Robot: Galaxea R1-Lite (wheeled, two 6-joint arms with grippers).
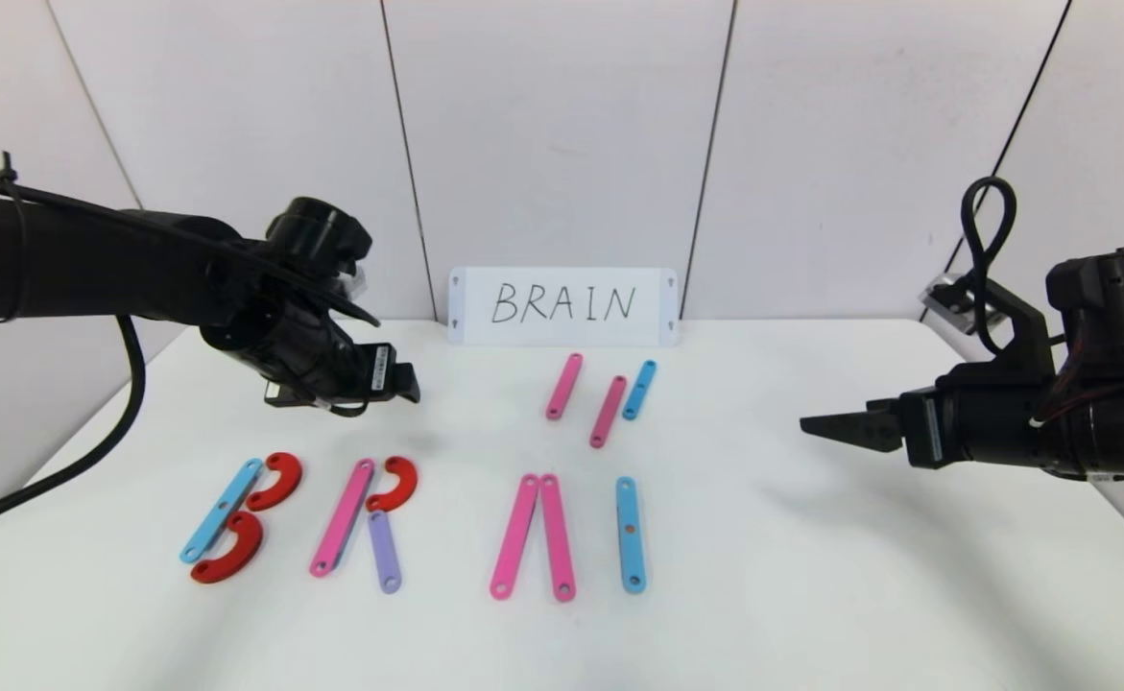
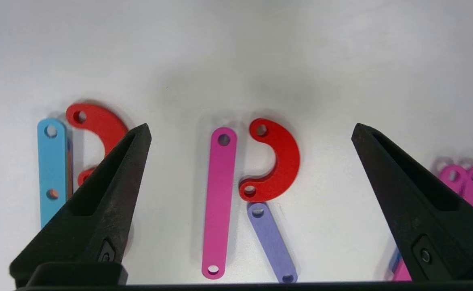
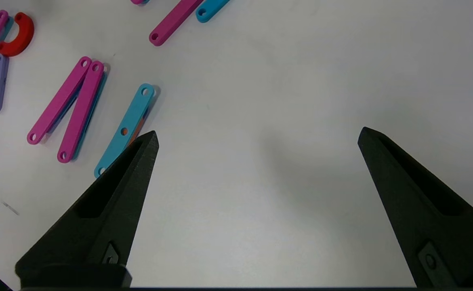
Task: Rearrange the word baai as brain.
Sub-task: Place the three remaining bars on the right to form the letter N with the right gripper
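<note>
Flat holed pieces lie in a row on the white table [image 1: 811, 595]. A blue strip [image 1: 222, 509] with two red curves [image 1: 275, 480] forms a B. A pink strip [image 1: 342, 516], a red curve [image 1: 394, 483] and a short purple strip [image 1: 384, 550] form an R; these also show in the left wrist view [image 2: 219, 202]. Two pink strips [image 1: 535, 536] meet at the top like an A without a bar. A blue strip [image 1: 629, 534] stands as an I. My left gripper [image 1: 406, 382] is open, above the table behind the R. My right gripper [image 1: 816, 427] is open over bare table at the right.
Three spare strips lie behind the row: two pink [image 1: 564, 386] [image 1: 608, 411] and one blue [image 1: 638, 389]. A white card [image 1: 562, 305] with handwritten BRAIN leans on the back wall. The table's right edge is near the right arm.
</note>
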